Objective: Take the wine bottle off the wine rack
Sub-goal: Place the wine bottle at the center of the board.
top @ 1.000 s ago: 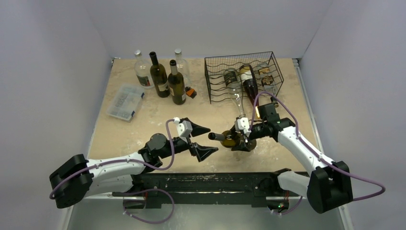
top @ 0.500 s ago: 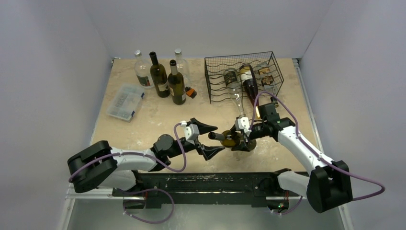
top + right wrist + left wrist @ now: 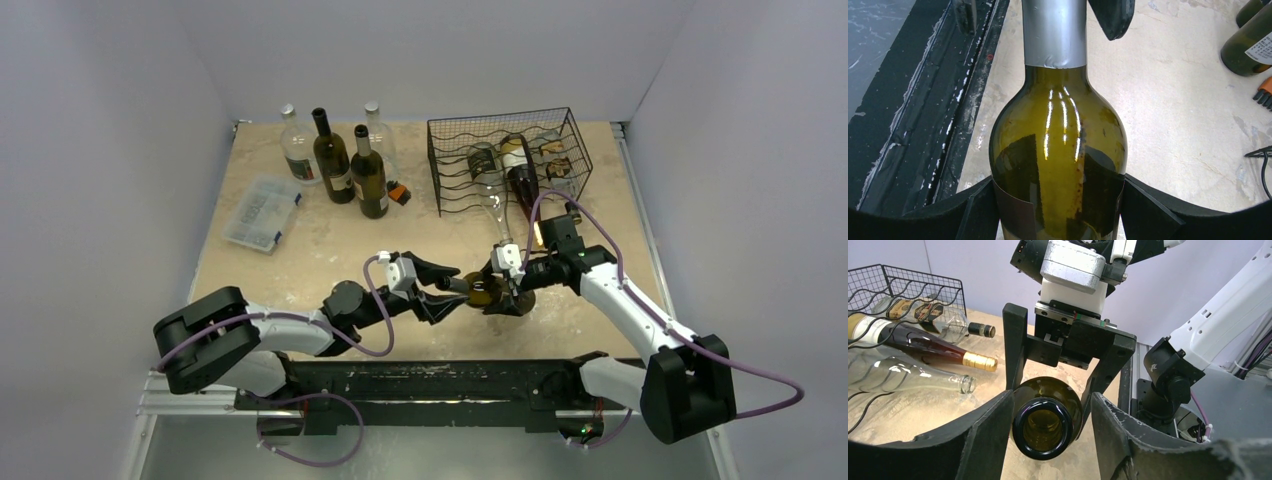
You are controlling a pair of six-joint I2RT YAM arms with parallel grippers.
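Beige stone-patterned table filled the space ahead of both arms, with the black wire rack standing at its far right. Three bottles lay in the rack with their necks poking out towards the arms: a clear one, a dark one with a gold cap and a third further right. At the far left stood a cluster of four upright bottles, two dark and two clear, and nearer the left edge lay a small clear plastic box. The left arm reached rightwards along the near part of the table, and the right arm bent in from the right to meet it. Between them, well apart from the rack and out of it, the bottle was held tilted, neck end up, over the near middle of the table. It was olive-green glass with a silver foil neck and an open mouth that pointed at the left arm. The right gripper clamped its body, one black finger pressed on each side. The left gripper had its jaws half drawn in around the neck. In the left wrist view, one finger seemed to touch the lip and the other stood just off it, so no firm grip showed there.
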